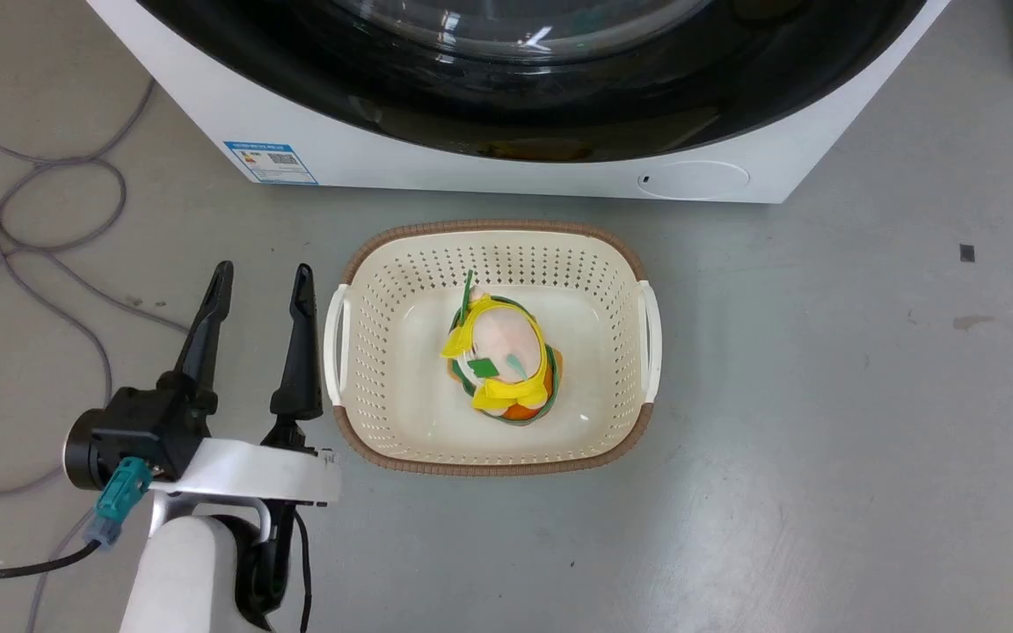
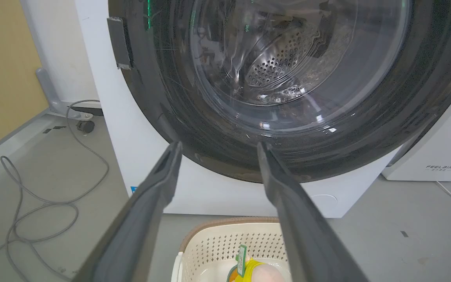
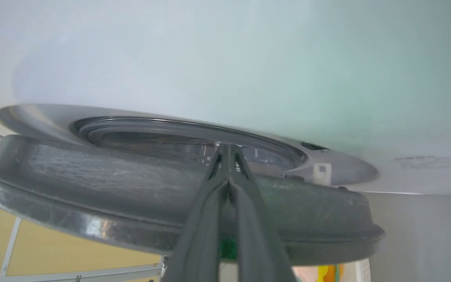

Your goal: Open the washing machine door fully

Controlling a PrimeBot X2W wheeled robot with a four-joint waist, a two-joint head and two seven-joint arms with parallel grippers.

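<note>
Right wrist view: the washing machine (image 3: 225, 58) occupies the upper half as a plain white front, with the grey ring of its drum opening at centre. The washing machine door (image 3: 92, 184) stands ajar. Its grey inner face runs from 9 o'clock to 3 o'clock below that ring, and a gap separates it from the machine front. In the head view the glossy black door face lies at 12 o'clock. Judged status: unlatched, well short of fully open.

The laundry basket (image 1: 489, 462) sits on the floor at the centre of the head view, just in front of the machine. A yellow-and-green bundle (image 1: 499, 360) lies inside it.

Hazards (judgements):
- The right gripper (image 3: 227, 148) pinches nothing, so any pull relies on its fingers bearing on the door rim. A pull off the door's arc may let them slip out.
- The basket stands close below the door. A low sweep of either arm may knock it.
- The left gripper (image 1: 263, 272) points at the door face. A wide swing may bring the door against it.

Right gripper: jaws pressed together, nothing between them. The fingers cross the door rim and the tips reach into the gap. Contact with the rim cannot be confirmed.

Left gripper: at 8 o'clock in the head view, jaws spread wide, holding and touching nothing, beside the basket's 9 o'clock handle.

A grey cable (image 1: 122, 189) loops on the floor at 9 o'clock.
</note>
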